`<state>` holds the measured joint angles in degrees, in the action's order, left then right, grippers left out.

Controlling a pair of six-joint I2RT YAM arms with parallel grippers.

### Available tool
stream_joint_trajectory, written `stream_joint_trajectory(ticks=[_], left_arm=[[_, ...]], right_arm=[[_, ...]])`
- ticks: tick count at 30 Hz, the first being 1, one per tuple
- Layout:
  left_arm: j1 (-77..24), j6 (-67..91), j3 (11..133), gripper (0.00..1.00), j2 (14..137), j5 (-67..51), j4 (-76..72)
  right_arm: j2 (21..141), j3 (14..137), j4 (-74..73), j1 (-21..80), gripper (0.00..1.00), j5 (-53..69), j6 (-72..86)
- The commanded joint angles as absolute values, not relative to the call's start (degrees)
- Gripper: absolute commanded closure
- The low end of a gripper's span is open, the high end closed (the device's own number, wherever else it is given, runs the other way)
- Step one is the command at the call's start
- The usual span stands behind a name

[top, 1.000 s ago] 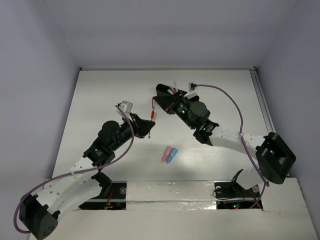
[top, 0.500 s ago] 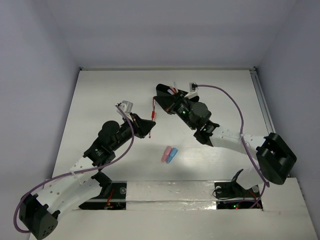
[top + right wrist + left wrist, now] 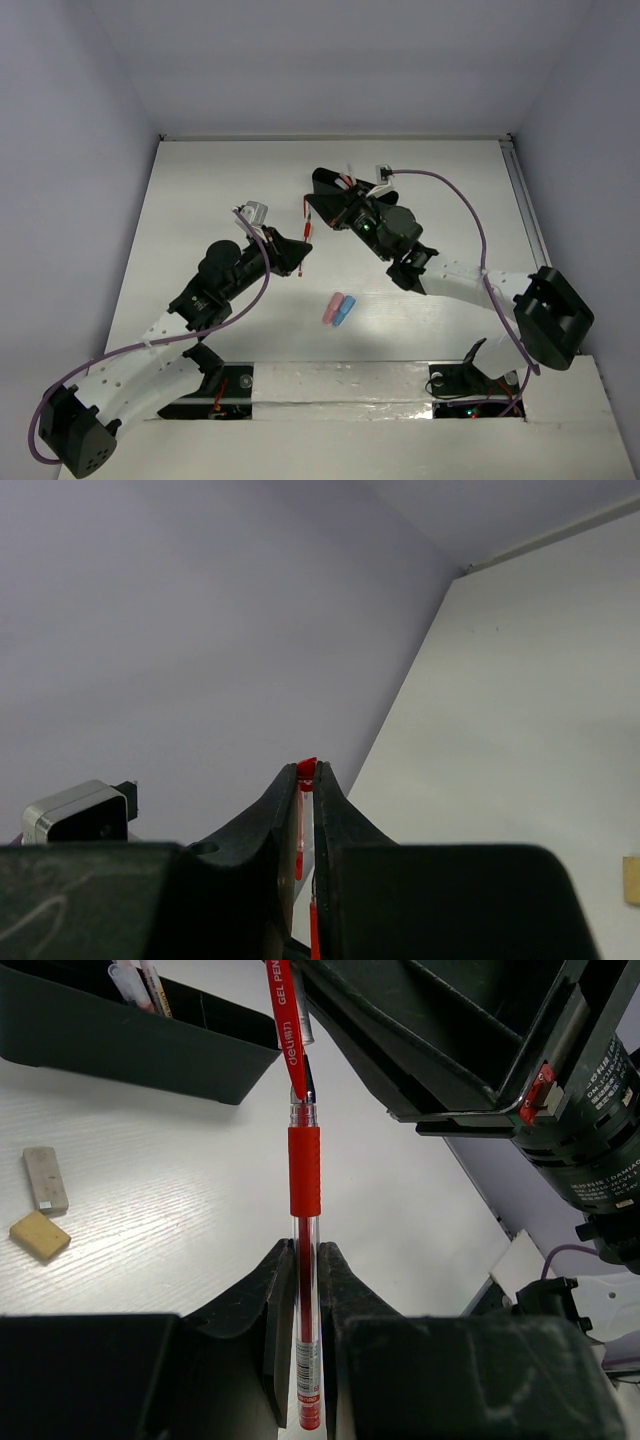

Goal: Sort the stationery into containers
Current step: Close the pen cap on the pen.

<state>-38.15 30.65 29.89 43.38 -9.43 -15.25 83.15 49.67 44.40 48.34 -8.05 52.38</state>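
1. Nearest the arm bases, a pink capsule and a blue capsule lie side by side on the tabletop.
2. The left end effector is clamped on a red pen — the pen runs straight out, its tip pointing away at the right arm.
3. Right at that tip is a red pen cap, a bit tilted, squeezed tight in the right end effector.
4. Farther off, the black tray holds pale pens — a grey eraser and a tan eraser lie near it.

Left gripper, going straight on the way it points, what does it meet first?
The red pen in the left gripper leads; its tip seems to meet the red cap held by the right gripper first, though depth is unclear.
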Motion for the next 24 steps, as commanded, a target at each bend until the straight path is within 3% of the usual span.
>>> stream_joint_trajectory(ticks=[1, 24], left_arm=[[-38.14, 31.03, 29.97, 1.00, 42.80, -10.11, -19.07], [-38.14, 31.03, 29.09, 1.00, 40.52, -10.02, -19.69]], right_arm=[[80.95, 49.39, 48.08, 48.87, 1.00, -8.09, 50.80], [80.59, 49.13, 48.52, 48.87, 1.00, -9.32, 50.36]])
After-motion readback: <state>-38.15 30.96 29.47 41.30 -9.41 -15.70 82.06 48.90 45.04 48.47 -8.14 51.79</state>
